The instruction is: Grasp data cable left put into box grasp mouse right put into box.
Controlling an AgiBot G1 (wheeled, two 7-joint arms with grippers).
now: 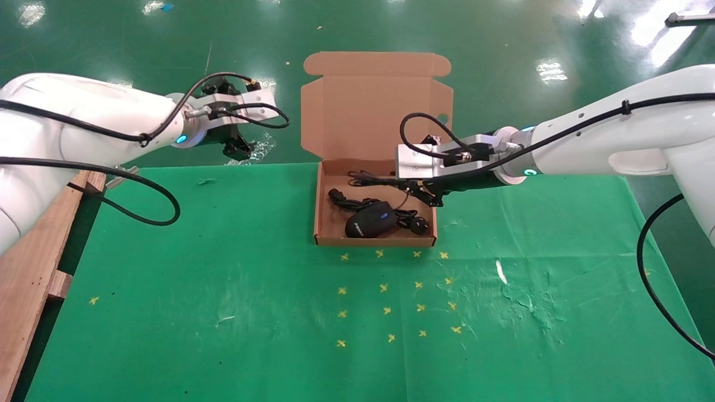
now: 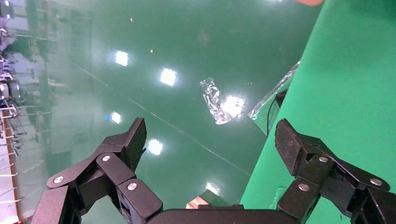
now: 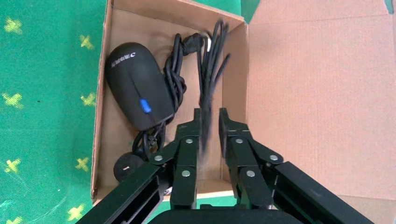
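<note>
**Right claw over the box with both items inside**

The box (image 1: 375, 219) sits open on the green bench (image 1: 223, 312), lid raised at the far side. The mouse (image 1: 371, 220) lies on the box floor near the front wall, blue spot up. The data cable (image 1: 366, 180) is bundled just behind the mouse, and the round plug (image 1: 419, 225) rests in the front corner beside the mouse. The right claw (image 3: 209, 122) hovers above the box's right side; its fingers (image 3: 192, 135) are nearly together, pinching a few thin strands of black cord that run from between them toward the left wall. The left claw (image 2: 210, 149) is parked off the bench's far-left edge, spread wide and empty, over the floor.

Judged from this layout, both items already lie in the box and the step in hand is the release. It would be done well by opening the fingers fully before lifting, then rising straight up, so that no loop catches on a finger and drags the cord or the mouse back out. The box wall near the claw should be kept clear.

Hard to make out: which cord the strands belong to, mouse lead or data cable, since the two tangle beside the mouse. In the head view the right claw's body covers the box's right rear corner.
</note>
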